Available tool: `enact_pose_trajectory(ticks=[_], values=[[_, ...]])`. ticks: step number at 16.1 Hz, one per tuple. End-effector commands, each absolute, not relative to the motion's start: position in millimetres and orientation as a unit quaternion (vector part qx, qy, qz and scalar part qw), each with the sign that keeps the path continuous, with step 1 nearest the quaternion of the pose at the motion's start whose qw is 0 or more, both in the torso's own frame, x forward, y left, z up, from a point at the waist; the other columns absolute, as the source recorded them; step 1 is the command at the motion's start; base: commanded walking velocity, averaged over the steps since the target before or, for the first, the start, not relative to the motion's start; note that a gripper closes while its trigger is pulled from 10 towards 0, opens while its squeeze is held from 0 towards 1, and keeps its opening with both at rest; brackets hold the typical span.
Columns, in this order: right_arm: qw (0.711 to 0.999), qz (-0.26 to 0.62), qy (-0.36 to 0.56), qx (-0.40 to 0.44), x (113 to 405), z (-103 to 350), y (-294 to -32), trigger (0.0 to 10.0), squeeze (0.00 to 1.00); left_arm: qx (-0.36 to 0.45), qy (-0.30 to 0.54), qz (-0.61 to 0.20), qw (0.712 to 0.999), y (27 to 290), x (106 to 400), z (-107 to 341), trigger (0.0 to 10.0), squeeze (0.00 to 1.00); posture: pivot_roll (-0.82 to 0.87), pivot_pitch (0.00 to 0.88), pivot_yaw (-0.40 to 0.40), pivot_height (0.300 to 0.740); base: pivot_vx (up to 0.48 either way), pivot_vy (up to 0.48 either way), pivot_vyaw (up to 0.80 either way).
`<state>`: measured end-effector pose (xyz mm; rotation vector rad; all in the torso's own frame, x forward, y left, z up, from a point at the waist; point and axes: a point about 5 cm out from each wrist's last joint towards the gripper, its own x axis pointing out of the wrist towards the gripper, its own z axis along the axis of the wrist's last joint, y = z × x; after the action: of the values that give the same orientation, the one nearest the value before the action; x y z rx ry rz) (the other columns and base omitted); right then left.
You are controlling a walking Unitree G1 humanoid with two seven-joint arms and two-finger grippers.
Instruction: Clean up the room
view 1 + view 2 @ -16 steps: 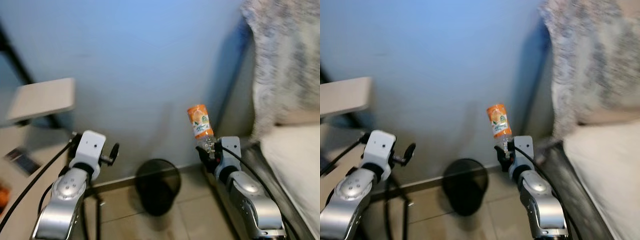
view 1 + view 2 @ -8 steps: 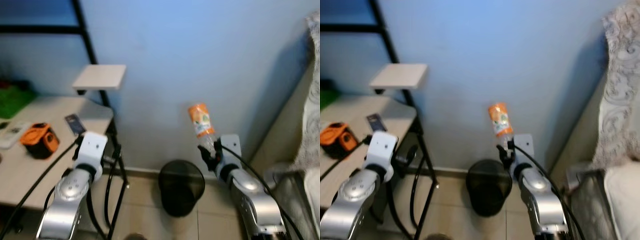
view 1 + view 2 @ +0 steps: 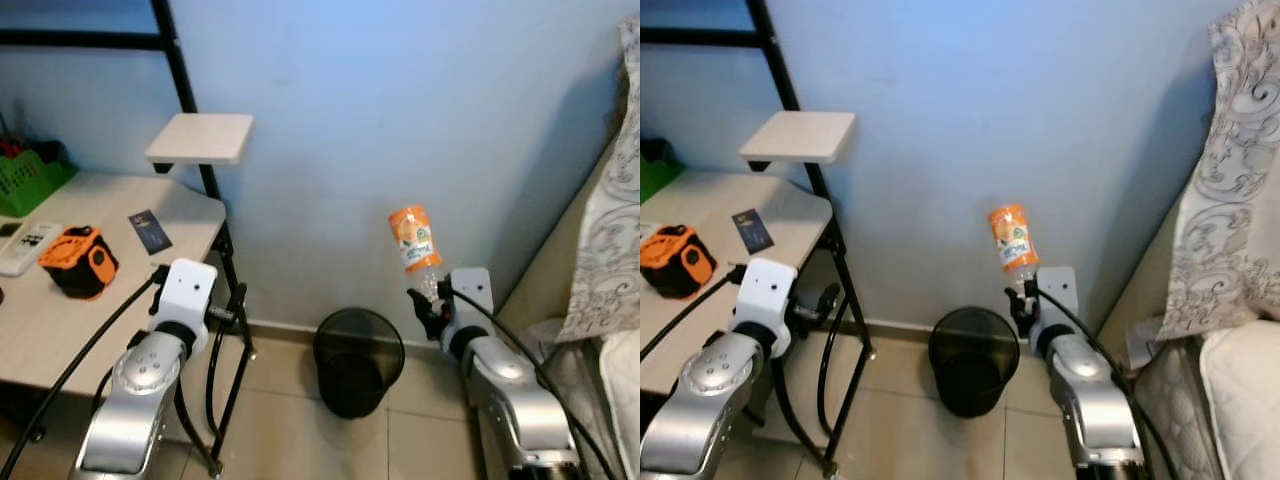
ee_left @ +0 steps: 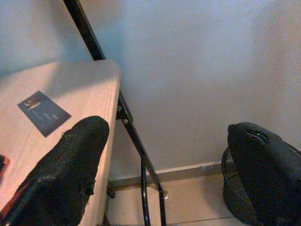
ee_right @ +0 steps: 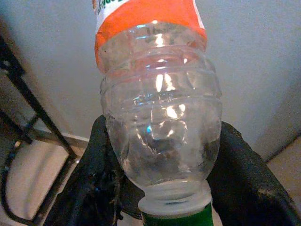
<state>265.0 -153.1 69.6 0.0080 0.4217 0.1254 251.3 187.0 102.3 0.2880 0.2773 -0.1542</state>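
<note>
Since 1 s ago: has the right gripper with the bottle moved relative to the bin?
Cannot tell. The camera swung, shifting everything. The right gripper still holds the bottle up-right of the bin.

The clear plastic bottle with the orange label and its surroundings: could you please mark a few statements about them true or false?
1. The right gripper holds the clear plastic bottle with the orange label. True.
2. The bottle lies inside the black mesh wastebasket. False: it is held up, above the basket and to its right.
3. The left gripper is open and holds nothing. True.
4. The orange and black device sits on the floor. False: it sits on the light wooden table.
5. The wastebasket stands against the blue wall. True.
</note>
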Motion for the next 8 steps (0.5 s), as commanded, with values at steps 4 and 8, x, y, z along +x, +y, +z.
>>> enact_pose_trajectory(ticks=[4,8], values=[[0.976,0.063,0.209,-0.006,268.8,70.7,-151.6,10.0,0.00,0.147,0.128,-0.083,0.977,186.5,253.5,104.9,10.0,0.00,0.04,0.000,0.020,0.740,0.352,0.000,-0.33],[0.976,0.061,0.210,-0.017,269.0,69.2,-152.9,10.0,0.00,0.145,0.125,-0.088,0.978,185.8,254.7,106.0,10.0,0.00,0.04,0.000,0.022,0.740,0.400,0.000,0.00]])
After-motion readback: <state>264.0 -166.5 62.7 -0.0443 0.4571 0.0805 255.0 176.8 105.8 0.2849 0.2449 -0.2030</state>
